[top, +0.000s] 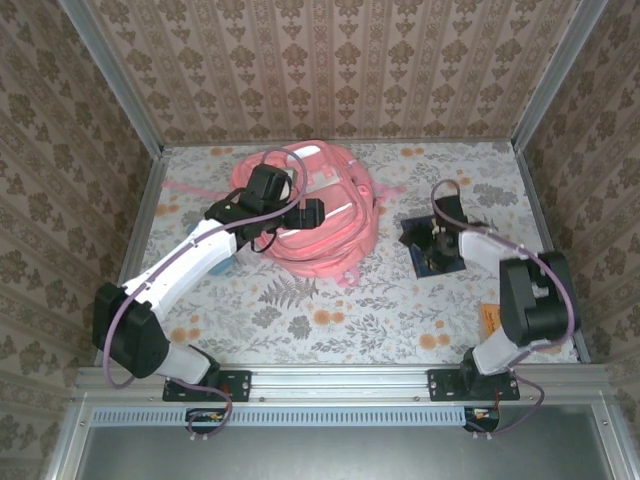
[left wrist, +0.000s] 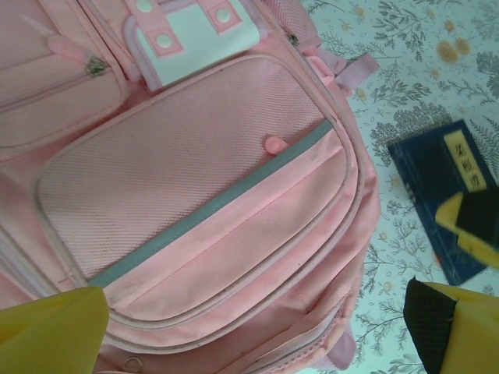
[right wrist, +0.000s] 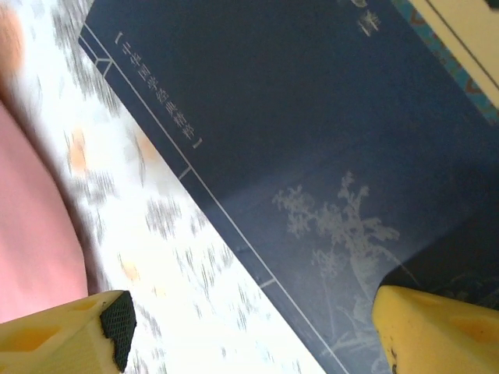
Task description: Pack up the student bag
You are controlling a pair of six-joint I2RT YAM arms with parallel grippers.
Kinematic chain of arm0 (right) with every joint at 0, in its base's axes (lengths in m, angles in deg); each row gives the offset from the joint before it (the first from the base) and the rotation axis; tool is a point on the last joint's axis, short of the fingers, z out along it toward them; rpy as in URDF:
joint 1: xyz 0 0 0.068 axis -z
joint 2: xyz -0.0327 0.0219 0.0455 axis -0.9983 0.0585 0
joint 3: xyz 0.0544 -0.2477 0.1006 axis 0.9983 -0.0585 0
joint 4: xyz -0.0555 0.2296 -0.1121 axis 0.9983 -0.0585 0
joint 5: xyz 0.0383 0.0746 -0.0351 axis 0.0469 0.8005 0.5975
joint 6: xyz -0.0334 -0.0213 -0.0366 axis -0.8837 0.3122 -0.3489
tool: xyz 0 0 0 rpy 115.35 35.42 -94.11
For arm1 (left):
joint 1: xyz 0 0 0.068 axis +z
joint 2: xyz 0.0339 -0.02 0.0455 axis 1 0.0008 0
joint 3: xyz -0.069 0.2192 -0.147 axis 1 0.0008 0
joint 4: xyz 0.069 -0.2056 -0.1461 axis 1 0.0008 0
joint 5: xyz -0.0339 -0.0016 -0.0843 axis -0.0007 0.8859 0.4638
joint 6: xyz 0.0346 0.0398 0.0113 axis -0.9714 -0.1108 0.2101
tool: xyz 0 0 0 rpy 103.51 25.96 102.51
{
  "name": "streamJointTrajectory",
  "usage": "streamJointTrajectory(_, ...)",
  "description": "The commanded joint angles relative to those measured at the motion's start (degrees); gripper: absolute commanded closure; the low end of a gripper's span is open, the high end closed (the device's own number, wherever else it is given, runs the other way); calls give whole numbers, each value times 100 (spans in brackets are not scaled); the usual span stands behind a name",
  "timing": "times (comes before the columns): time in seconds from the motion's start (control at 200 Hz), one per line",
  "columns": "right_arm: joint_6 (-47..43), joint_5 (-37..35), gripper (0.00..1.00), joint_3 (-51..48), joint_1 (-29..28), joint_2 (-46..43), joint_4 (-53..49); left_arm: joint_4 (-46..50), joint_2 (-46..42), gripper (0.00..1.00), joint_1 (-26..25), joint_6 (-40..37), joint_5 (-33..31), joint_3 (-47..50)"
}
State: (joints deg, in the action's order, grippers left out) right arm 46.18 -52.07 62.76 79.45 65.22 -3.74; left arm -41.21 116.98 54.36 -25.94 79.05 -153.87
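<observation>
Left hand (top: 308, 214), released with its fingers wide, hangs above the pink student bag (top: 345, 235), which lies flat at the far centre-left of the floral surface (top: 300, 310). To the right, apart from the bag, lies a dark blue book (right wrist: 296, 117). The right hand (right wrist: 253, 315), slightly closed, straddles the book's edge.

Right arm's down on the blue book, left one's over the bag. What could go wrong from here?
1. The book lies flat on the table. The right claw straddles its edge, so closing may just push it or scrape the cover.
2. The student bag looks zipped on its front pockets, and the left claw hangs open above it, so the book may have nowhere to go.
</observation>
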Motion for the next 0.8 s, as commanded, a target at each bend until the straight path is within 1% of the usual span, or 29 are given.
streamJointTrajectory(0.0,958,119,17,-926,-364,-662,40,-65,181,0,-35,273,317,-17)
streamJointTrajectory(0.025,1101,100,17,-1113,-481,-751,106,-56,213,0,-43,294,363,-43)
streamJointTrajectory(0.035,1173,96,17,-1210,-540,-979,137,-55,230,0,-44,307,371,-48)
streamJointTrajectory(0.085,1352,88,17,-1492,-756,-1304,190,-45,298,0,-68,358,471,-97)
streamJointTrajectory(0.16,1294,178,17,-1631,-862,-1655,46,-59,411,0,-118,457,607,-168)
streamJointTrajectory(0.24,860,86,17,-1374,-852,-2028,-548,-140,528,0,-211,589,719,-206)
streamJointTrajectory(0.31,372,-347,15,-965,-816,-2298,-1096,-269,640,0,-333,729,802,-224)
streamJointTrajectory(0.36,-10,-587,13,-680,-665,-2380,-1348,-346,723,0,-433,840,838,-268)
streamJointTrajectory(0.41,-338,-610,13,-500,-466,-2330,-1354,-419,829,1,-545,977,874,-306)
streamJointTrajectory(0.435,-534,-612,13,-417,-350,-2270,-1518,-467,883,2,-610,1061,879,-321)
streamJointTrajectory(0.56,-1291,-902,14,27,137,-1668,-1785,-681,1211,10,-893,1563,1056,-426)
streamJointTrajectory(0.725,-1763,-1282,16,351,496,-955,-1908,-1034,1606,19,-1205,2124,1162,-480)
streamJointTrajectory(0.795,-1860,-1335,18,379,565,-834,-1898,-1156,1788,24,-1300,2320,1238,-513)
